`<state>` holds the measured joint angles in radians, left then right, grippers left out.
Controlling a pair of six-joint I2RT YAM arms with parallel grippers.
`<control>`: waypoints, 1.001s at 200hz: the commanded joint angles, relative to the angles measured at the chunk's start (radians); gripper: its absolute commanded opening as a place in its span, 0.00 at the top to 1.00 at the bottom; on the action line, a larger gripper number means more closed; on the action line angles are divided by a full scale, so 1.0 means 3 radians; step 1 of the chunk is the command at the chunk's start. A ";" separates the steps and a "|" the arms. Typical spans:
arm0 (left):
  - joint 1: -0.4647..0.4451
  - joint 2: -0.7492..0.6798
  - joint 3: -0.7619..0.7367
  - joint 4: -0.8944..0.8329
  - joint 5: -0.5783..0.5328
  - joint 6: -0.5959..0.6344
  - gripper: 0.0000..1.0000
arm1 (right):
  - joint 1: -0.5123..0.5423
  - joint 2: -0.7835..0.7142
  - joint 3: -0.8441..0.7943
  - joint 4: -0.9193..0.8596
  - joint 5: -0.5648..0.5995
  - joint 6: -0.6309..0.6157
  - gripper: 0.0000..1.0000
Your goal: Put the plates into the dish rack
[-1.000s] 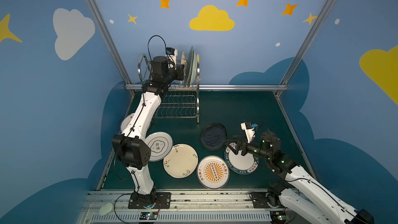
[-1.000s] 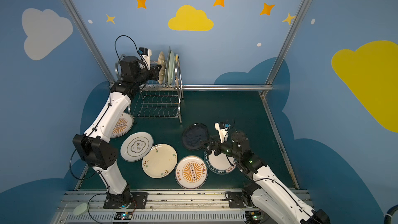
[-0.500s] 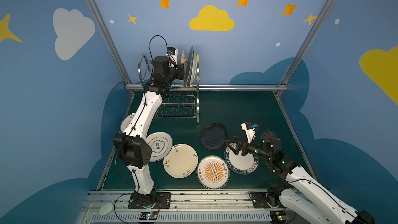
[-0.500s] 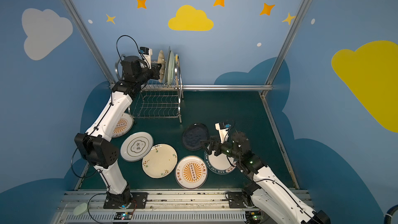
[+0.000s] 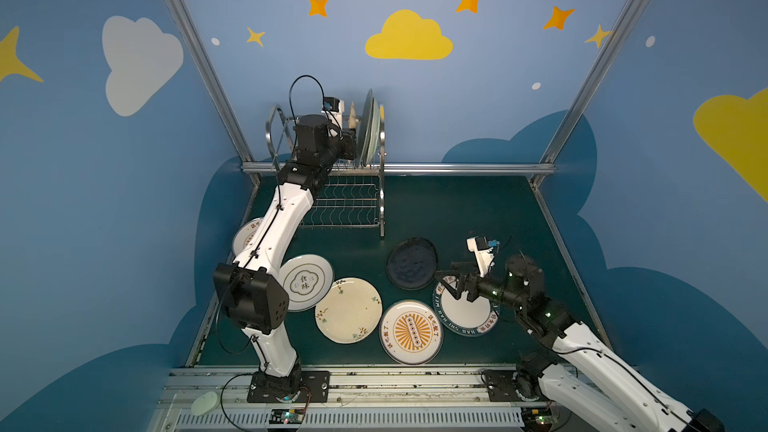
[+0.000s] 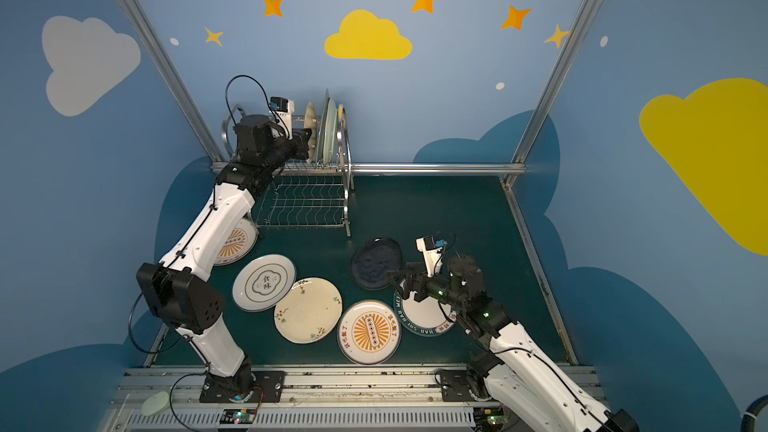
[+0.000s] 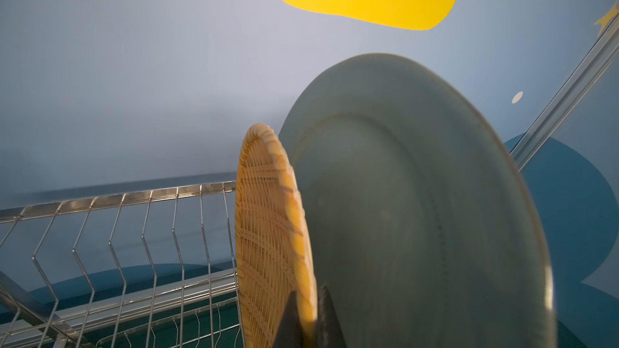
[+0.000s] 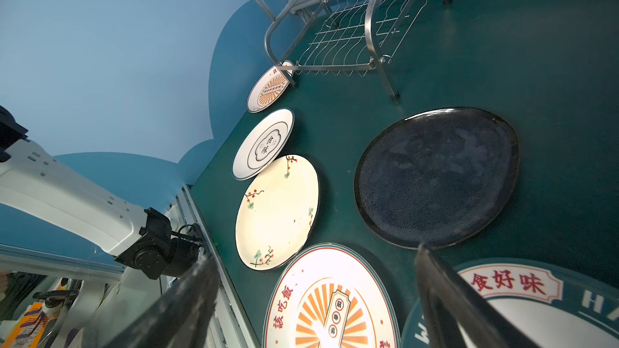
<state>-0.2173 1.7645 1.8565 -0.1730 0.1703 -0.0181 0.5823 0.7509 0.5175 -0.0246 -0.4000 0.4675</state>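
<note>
The left fingers [image 7: 288,329] pinch tight on the rim of the yellow woven plate [image 7: 268,229]. It stands on its edge in the top part of the dish rack [image 5: 381,201], just beside a pale green plate [image 7: 402,212]. The right fingers [image 8: 449,306] are spread wide and hold nothing, low over the teal-rimmed plate [image 5: 465,314] and near the black plate [image 5: 411,263]. 6 plates lie flat on the green desk [image 5: 457,209]: those 2, the near sunburst plate [image 5: 411,332], the flower plate [image 5: 348,309], the cloud plate [image 5: 307,284], and the far sunburst plate [image 6: 235,243] by the rack.
</note>
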 commanded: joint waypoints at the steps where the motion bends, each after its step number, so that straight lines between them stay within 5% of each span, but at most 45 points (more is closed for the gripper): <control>1: -0.0001 -0.0110 -0.0099 -0.0063 -0.0051 -0.0026 0.96 | 0.0017 -0.0067 -0.0047 -0.0034 0.0030 0.0019 0.10; 200: -0.0030 -0.0023 -0.0033 -0.0128 -0.0027 -0.0015 0.74 | 0.0021 -0.0359 -0.0257 0.0156 0.0171 0.0139 0.10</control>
<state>-0.2260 1.7409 1.8210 -0.1883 0.1642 -0.0151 0.5827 0.6605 0.4484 0.0025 -0.3580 0.5014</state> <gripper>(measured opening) 0.253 0.899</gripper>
